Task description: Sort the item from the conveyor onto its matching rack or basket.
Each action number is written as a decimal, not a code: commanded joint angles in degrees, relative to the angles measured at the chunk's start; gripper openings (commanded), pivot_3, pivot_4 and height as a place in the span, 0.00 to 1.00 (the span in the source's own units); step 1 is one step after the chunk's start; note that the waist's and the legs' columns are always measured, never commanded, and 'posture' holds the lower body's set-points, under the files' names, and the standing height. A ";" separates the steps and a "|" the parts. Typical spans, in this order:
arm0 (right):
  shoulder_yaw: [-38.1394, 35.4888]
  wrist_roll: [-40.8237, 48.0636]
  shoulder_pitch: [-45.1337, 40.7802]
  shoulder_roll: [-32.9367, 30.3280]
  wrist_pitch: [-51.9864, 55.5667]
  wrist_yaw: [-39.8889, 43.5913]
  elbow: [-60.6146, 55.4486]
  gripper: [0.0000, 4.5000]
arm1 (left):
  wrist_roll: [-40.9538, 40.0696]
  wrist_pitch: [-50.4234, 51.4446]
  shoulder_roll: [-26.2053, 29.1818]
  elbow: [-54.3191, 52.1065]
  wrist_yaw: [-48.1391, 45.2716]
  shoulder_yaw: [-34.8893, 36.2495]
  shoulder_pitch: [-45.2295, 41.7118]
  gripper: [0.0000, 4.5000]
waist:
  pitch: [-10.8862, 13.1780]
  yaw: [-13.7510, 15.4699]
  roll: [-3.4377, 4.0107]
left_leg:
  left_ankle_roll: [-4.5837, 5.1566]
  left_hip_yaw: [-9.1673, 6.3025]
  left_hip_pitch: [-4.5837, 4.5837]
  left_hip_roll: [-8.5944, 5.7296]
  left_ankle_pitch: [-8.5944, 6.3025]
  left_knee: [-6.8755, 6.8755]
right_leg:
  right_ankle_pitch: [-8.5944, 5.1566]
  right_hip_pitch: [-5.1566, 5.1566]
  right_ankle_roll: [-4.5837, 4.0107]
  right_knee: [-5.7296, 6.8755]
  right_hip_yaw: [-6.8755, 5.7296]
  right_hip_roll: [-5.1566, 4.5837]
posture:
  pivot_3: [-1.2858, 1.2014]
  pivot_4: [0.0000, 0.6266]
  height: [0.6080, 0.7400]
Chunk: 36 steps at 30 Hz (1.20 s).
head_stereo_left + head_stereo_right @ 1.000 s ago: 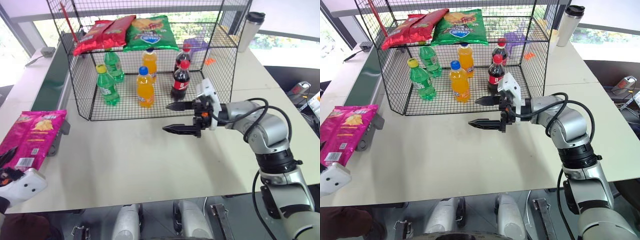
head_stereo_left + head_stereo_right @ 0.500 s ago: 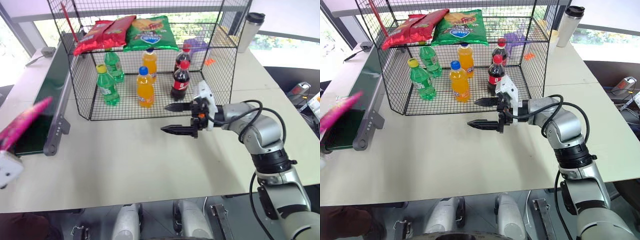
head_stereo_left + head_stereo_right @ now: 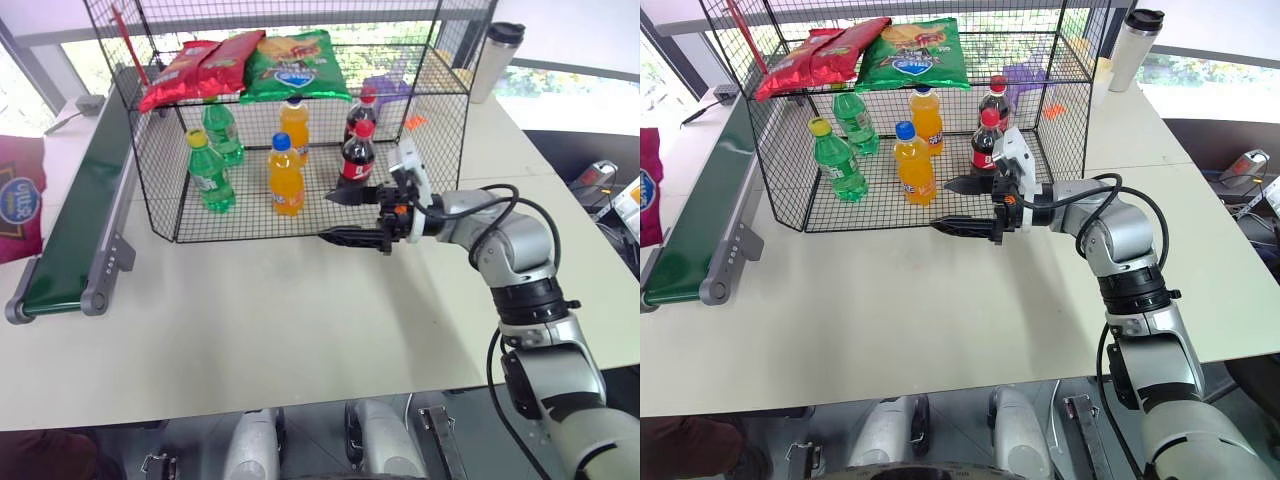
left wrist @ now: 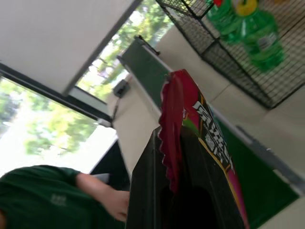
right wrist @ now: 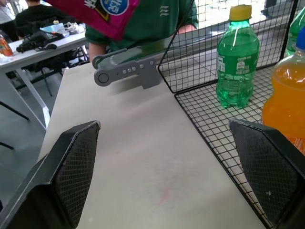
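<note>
The item, a magenta-pink chip bag (image 3: pixel 18 198) with a round blue logo, hangs in the air at the far left, beside the conveyor (image 3: pixel 80 215). In the left wrist view my left gripper (image 4: pixel 171 143) is shut on the bag's crimped edge (image 4: pixel 172 114). The dark-green conveyor belt lies bare. The cage's upper wire shelf (image 3: pixel 440 80) carries red chip bags (image 3: pixel 195 68) and a green one (image 3: pixel 298 65). My right gripper (image 3: pixel 325 216) hovers open in front of the cage, pointing left, with nothing between its fingers (image 5: pixel 71 162).
Soda bottles stand on the cage's lower floor: green (image 3: pixel 207 172), orange (image 3: pixel 285 178) and cola (image 3: pixel 357 155). A steel tumbler (image 3: pixel 495 60) stands at the back right. A person in a green shirt (image 5: pixel 157 19) is behind the conveyor's end.
My left gripper closed on the pink bag, which lay flat on the conveyor's near end, and lifted it up clear of the belt. The right gripper stayed open and barely moved.
</note>
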 commanded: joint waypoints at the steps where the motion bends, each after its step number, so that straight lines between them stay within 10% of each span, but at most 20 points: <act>1: -3.74 3.62 -2.37 1.22 0.74 0.20 -1.13 1.00 | -6.76 7.16 7.31 5.71 -6.35 2.82 -8.28 0.01 | 0.01 0.08 -0.03 | 0.00 0.00 0.00 0.00 0.00 0.01 | 0.00 0.01 0.00 -0.01 0.00 0.00 | 0.52 0.24 1.00; 19: -7.44 6.27 -11.94 16.36 -7.43 -0.62 11.39 1.00 | -45.78 -3.52 14.93 11.79 9.78 -38.98 -42.80 0.01 | 0.05 0.09 0.01 | -0.02 -0.03 0.03 0.01 0.02 0.02 | 0.13 0.03 0.24 0.11 0.05 0.03 | 0.52 0.24 1.00; 34: -7.33 9.50 -14.45 21.80 -5.99 0.52 9.77 1.00 | -45.40 -6.48 6.63 12.52 10.26 -60.01 -60.48 0.01 | 0.04 0.09 0.00 | -0.03 -0.04 0.01 -0.01 0.03 0.05 | 0.15 0.03 0.27 0.18 0.07 0.06 | 0.52 0.24 1.00; 36: -6.91 9.28 -14.10 22.84 -5.98 0.10 9.41 0.88 | -43.94 -6.29 5.61 12.68 9.98 -60.97 -61.72 0.00 | 0.04 0.10 -0.01 | -0.03 -0.05 0.01 -0.01 0.03 0.07 | 0.15 0.02 0.27 0.22 0.07 0.08 | 0.52 0.24 1.00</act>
